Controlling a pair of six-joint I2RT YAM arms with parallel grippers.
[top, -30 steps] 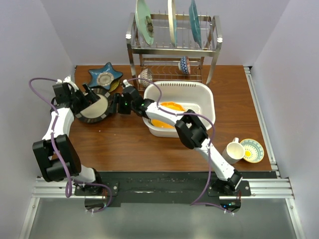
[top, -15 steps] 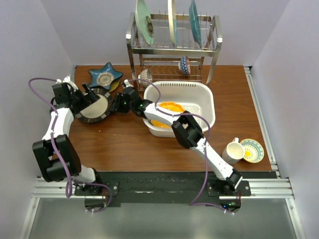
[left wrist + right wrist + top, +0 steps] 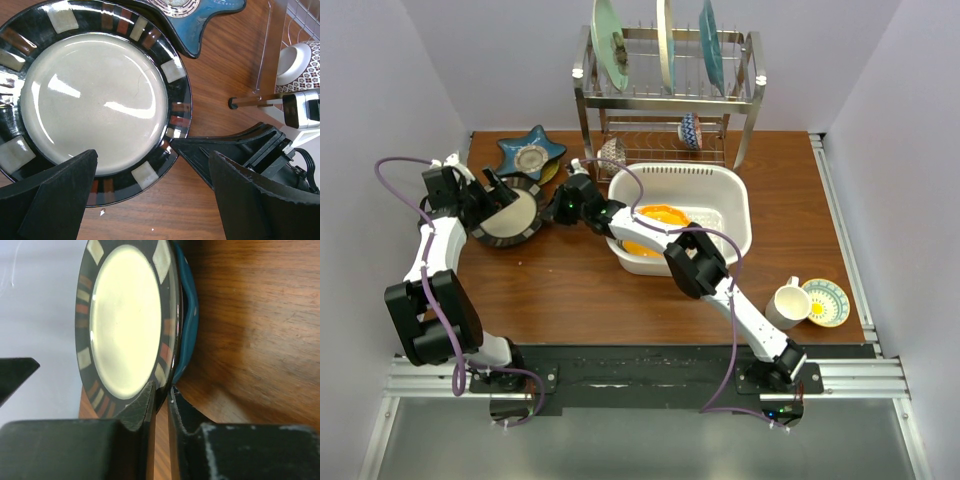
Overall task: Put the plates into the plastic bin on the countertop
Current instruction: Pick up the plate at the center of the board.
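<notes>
Since the round plate (image 3: pixel 95 100) with the black rim is hard, shiny and easy to break, I think it could slip or chip if I pull it fast. I guess it is heavy for a pinch at one side, so it may tip down when it comes up. The thin rim is the only place to hold, and my right claw (image 3: pixel 161 390) is there, its two fingers pinched shut on the edge nearest to it.

The plate lies flat on the surface (image 3: pixel 570 290), right under my left claw (image 3: pixel 152 165), which hangs over it with fingers spread wide and holds nothing. Just past the left claw, the blue star plate (image 3: pixel 200 30) touches the round plate. I cannot tell which one is on top. Behind the right claw, back along its arm, sits the white bin (image 3: pixel 740 200) with an orange plate (image 3: pixel 660 215) inside.
</notes>
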